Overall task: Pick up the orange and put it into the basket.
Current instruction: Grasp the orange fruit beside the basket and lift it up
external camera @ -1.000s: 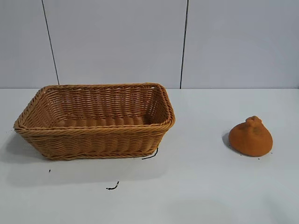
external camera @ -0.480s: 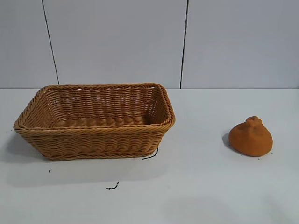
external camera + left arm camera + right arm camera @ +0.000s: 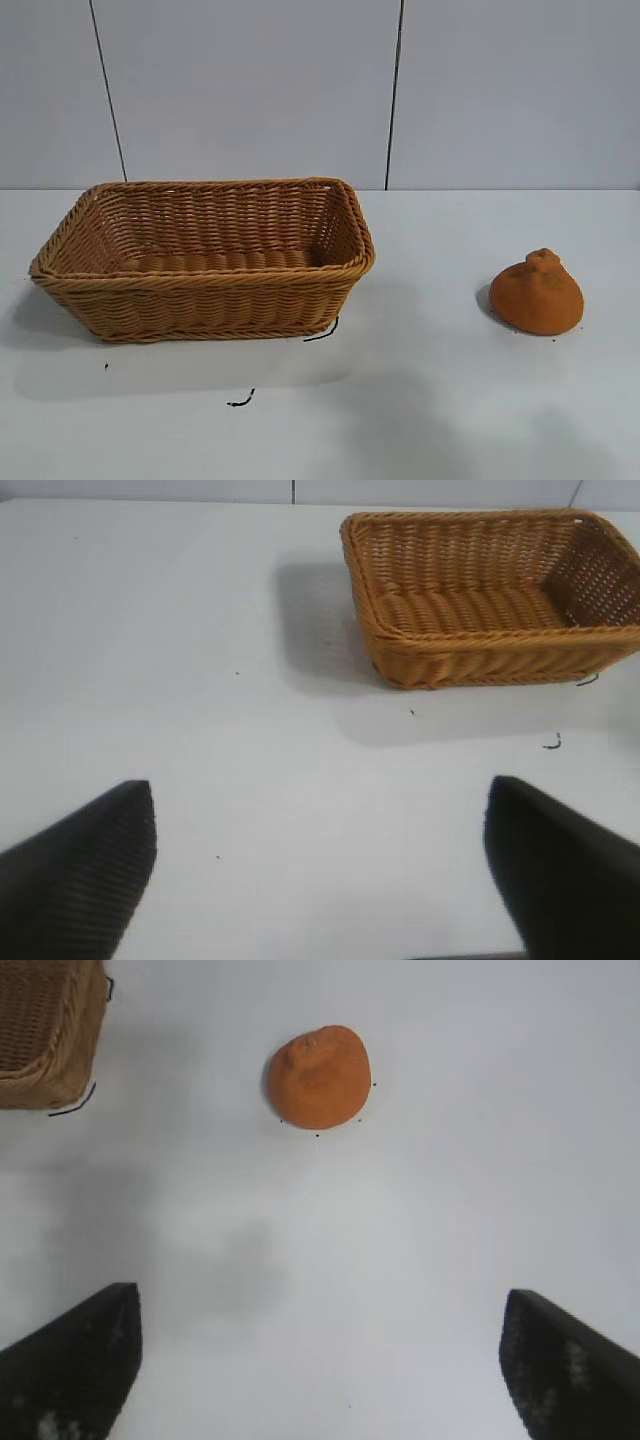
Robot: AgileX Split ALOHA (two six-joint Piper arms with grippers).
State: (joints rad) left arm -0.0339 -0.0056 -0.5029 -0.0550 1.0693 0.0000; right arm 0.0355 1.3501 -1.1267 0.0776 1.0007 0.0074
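Observation:
The orange [image 3: 538, 293], dull orange with a knob on top, rests on the white table at the right; it also shows in the right wrist view [image 3: 319, 1076]. The tan wicker basket [image 3: 60, 255] stands at the left, with nothing in it; it also shows in the left wrist view [image 3: 360, 570], and a corner of it in the right wrist view [image 3: 60, 1070]. My right gripper [image 3: 320, 1360] is open and empty above the table, some way short of the orange. My left gripper [image 3: 320, 865] is open and empty, well away from the basket. Neither gripper appears in the exterior view.
Short black marks lie on the table [image 3: 430, 400] near the basket's front corner [image 3: 322, 331] and farther forward [image 3: 240, 401]. A grey panelled wall stands behind the table. A soft shadow lies on the table in front of the orange.
The orange and basket have not moved. A faint shadow has spread across the table's front middle and right in the exterior view.

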